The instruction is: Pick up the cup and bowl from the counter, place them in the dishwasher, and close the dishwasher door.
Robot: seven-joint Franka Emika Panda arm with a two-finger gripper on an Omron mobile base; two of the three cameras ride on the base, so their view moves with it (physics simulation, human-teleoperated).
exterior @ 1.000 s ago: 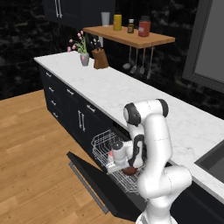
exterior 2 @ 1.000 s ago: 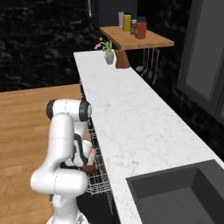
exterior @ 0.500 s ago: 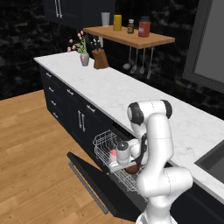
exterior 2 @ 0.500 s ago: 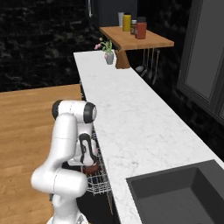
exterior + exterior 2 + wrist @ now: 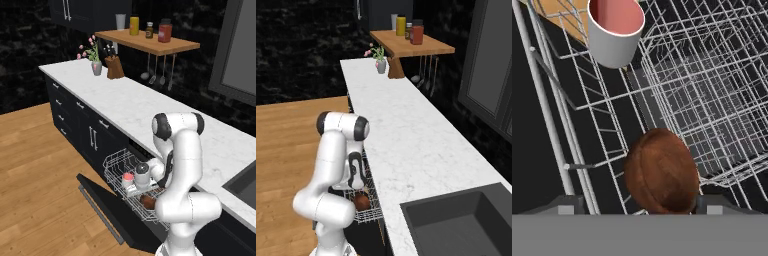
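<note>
1. The gripper [image 5: 662, 207] is down in the dishwasher rack [image 5: 120, 162]. In the hand view its two finger tips [image 5: 571, 204] show as low grey stubs at the bottom, standing wide apart on either side of the bowl [image 5: 661, 176]. They look clear of its sides, so the hold seems let go, though the very tips are cut off and I can't be sure of contact.
2. From the base views the gripper itself is hard to make out, tucked behind the white arm [image 5: 181, 165] and the wire.
3. Against the earlier pictures, the arm has eased slightly back up off the bowl, and the fingers, which were pinched on the bowl, have sprung apart.
4. The bowl, dark reddish brown, lies tilted with its open side up on the rack's near right part, seen below the arm in the right base view [image 5: 361, 201] and left base view [image 5: 147, 201].
5. The cup [image 5: 614, 31] stands upright in the rack beyond the bowl, well apart from it, red inside; its top rim is cut off in the hand view.
6. The dishwasher door [image 5: 107, 212] hangs down open over the wooden floor [image 5: 35, 190].
7. The counter [image 5: 406, 145] runs above the rack.
</note>
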